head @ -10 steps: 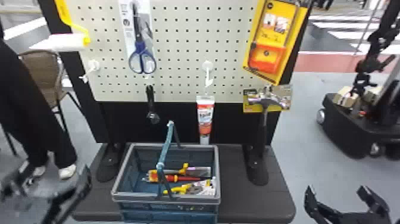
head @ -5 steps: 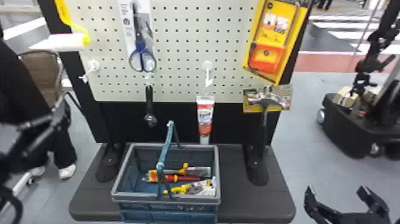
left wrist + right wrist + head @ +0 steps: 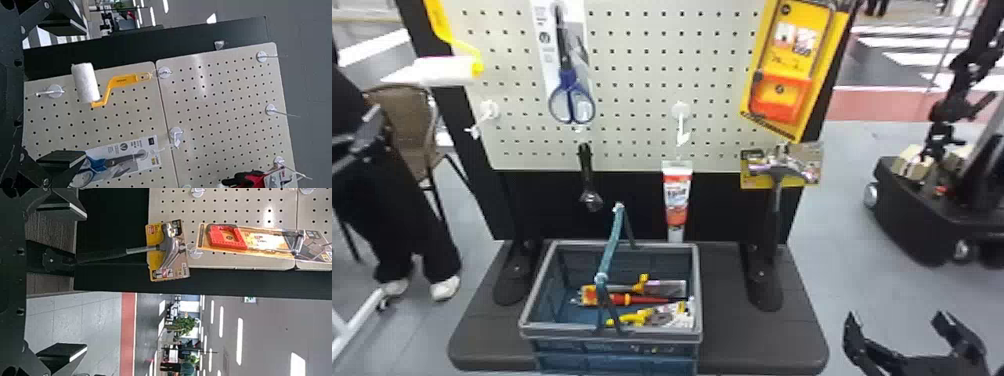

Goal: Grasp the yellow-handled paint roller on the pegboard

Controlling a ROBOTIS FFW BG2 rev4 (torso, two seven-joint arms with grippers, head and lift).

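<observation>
**Left gripper** (image 3: 85, 92): flat black fingers spread wide, holding nothing.

**Hazard:** closing on the soft white sleeve rather than the handle, or nudging it sideways, would likely slip the yellow-handled paint roller (image 3: 117, 82) off its white hook (image 3: 163, 72).

**Location:** the roller hangs at the upper left corner of the cream perforated pegboard (image 3: 219, 117). It is ahead of the open fingers, well apart, and framed between them in the left wrist view.

**Right gripper** (image 3: 893, 317): open, empty, parked low right.
</observation>
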